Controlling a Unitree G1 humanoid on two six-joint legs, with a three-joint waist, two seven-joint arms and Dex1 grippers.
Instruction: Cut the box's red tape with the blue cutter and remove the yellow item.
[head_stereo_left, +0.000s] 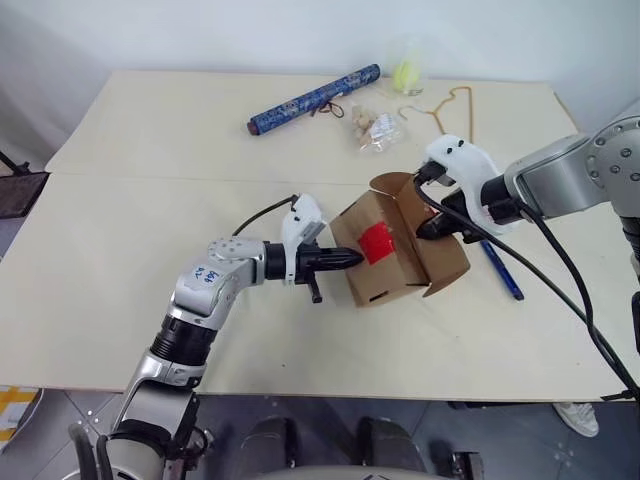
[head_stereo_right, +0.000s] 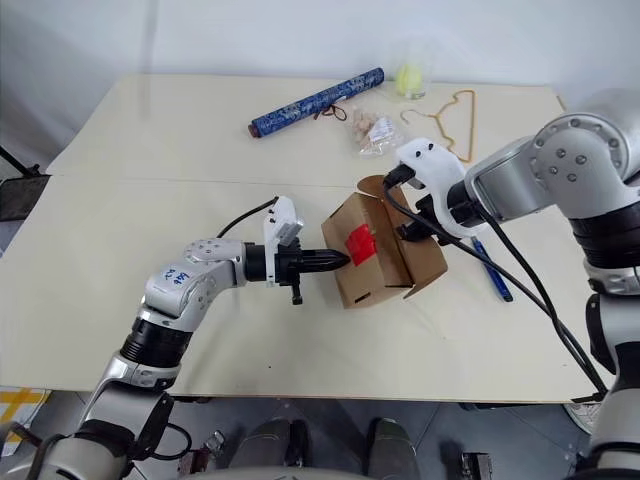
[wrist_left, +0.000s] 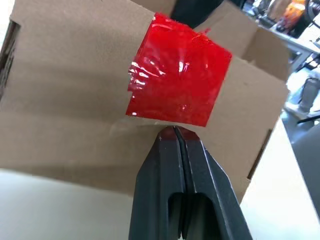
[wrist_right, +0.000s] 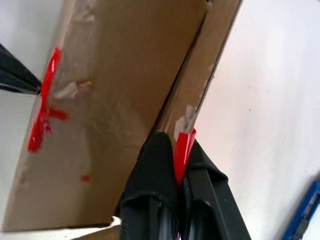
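Observation:
The brown box (head_stereo_left: 400, 262) stands on the table with its top flaps open, the red tape (head_stereo_left: 376, 241) on the face turned toward my left arm. My left gripper (head_stereo_left: 355, 258) is shut and empty, its tips (wrist_left: 175, 134) against the cardboard just beside the edge of the tape (wrist_left: 177, 82). From the other side, my right gripper (head_stereo_left: 426, 231) is shut on a box flap (wrist_right: 192, 97), with a strip of red tape (wrist_right: 183, 150) pinched between its fingers. The blue cutter (head_stereo_left: 501, 269) lies on the table to the right of the box. The yellow item is visible.
At the back of the table lie a long patterned blue roll (head_stereo_left: 314, 98), a clear bag of small pale pieces (head_stereo_left: 375, 128), a tan wire hanger (head_stereo_left: 448, 106) and a yellow-green ball in clear wrap (head_stereo_left: 408, 70). The table's front edge (head_stereo_left: 330, 392) runs well clear of the box.

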